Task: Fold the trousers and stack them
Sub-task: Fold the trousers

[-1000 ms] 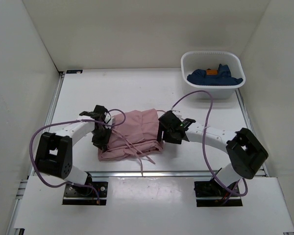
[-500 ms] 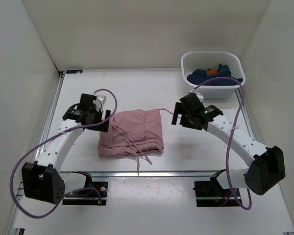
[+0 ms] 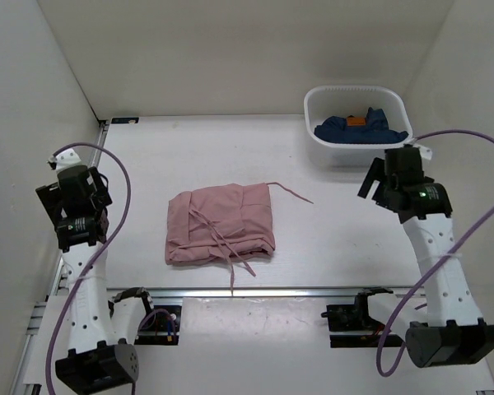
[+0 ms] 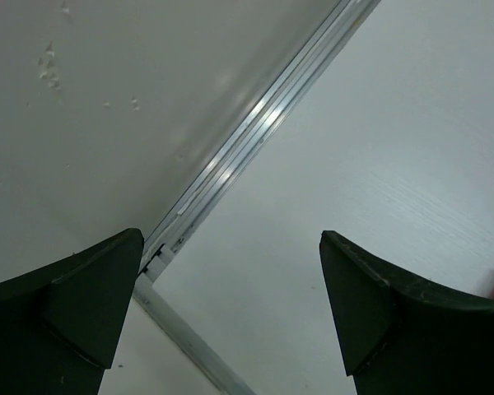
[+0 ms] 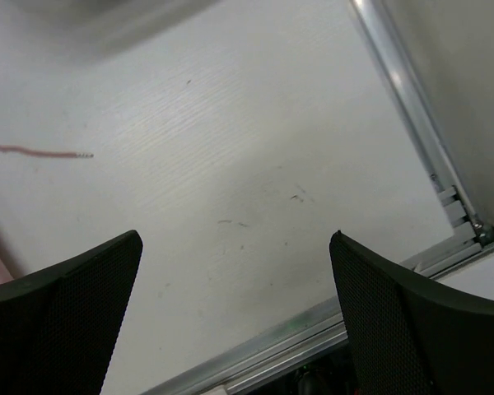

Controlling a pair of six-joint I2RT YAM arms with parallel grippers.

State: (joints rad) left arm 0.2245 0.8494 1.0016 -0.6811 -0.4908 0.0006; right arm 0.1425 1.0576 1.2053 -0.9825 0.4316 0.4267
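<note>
trousers (image 3: 221, 224) lie as a folded, roughly square pink bundle on the table (image 3: 189, 148), well left of the white plastic basin (image 3: 358, 154) and nearer the arm bases than it. one drawstring (image 3: 292, 193) trails out from the bundle's far corner toward the basin. two more drawstrings (image 3: 230, 262) hang off the side away from the basin. the basin holds dark blue garments (image 3: 358, 130) with an orange patch (image 3: 356, 121), not the task's thing.

left gripper (image 4: 230, 247) is up high, far left of the basin by the side wall. its fingers are spread wide with nothing between them, and its wrist view shows bare table, aluminium rails, the side wall and a sliver of pink cloth at the right edge. right gripper (image 5: 235, 243) is raised just on the near side of the basin. its fingers are also spread wide and empty, with the drawstring tip showing in its wrist view. neither gripper touches the cloth.

step, as a judgement: folding looks done or nearly done, since the bundle is compact with fairly even edges and both arms are clear of it. what seems left is the stack part, plus the loose drawstrings. no other folded pile is in view, so i cannot tell where the stack spot is.

next move likely calls for both grippers to come down low on opposite edges of the bundle and pinch through all the layers, not just the top one. the fabric looks thin and soft, so the fold could slip open on a lift. the trailing drawstrings could snag or drag.
</note>
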